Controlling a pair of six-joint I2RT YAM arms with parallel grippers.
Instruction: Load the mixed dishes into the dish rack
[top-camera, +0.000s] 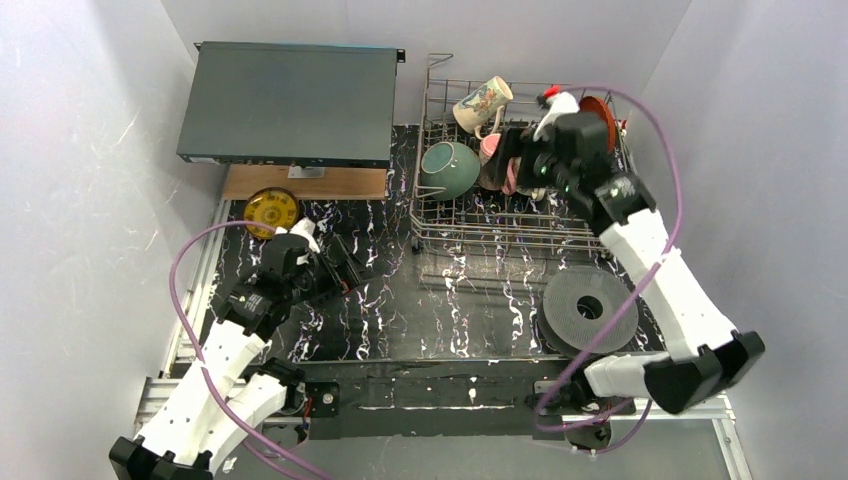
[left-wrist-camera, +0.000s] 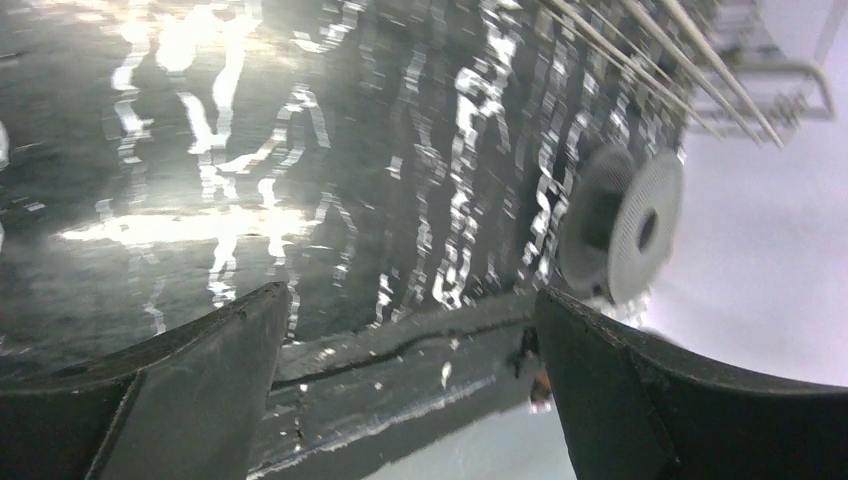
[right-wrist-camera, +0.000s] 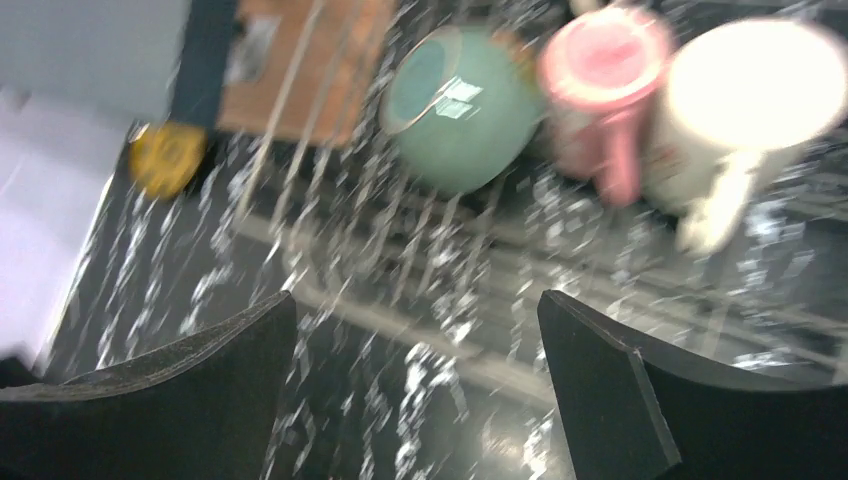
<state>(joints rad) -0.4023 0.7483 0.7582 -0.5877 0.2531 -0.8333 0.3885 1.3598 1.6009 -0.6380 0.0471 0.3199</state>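
- The dish rack (top-camera: 480, 236) is sitting right of centre in the upper half of the top view. It is holding the teal bowl (top-camera: 449, 169), floral mug (top-camera: 482, 103), pink mug (right-wrist-camera: 603, 80), white mug (right-wrist-camera: 750, 90) and, at its far right end, the red-orange plate (top-camera: 600, 108).
- The small yellow dish (top-camera: 271, 211) is lying on the table at the left of the frame, outside the rack.
- The right gripper (right-wrist-camera: 415, 297) is hovering over the rack's mugs, jaws spread wide, gripping nothing.
- The left gripper (left-wrist-camera: 410, 293) is hanging just below and right of the yellow dish, also wide apart and empty.
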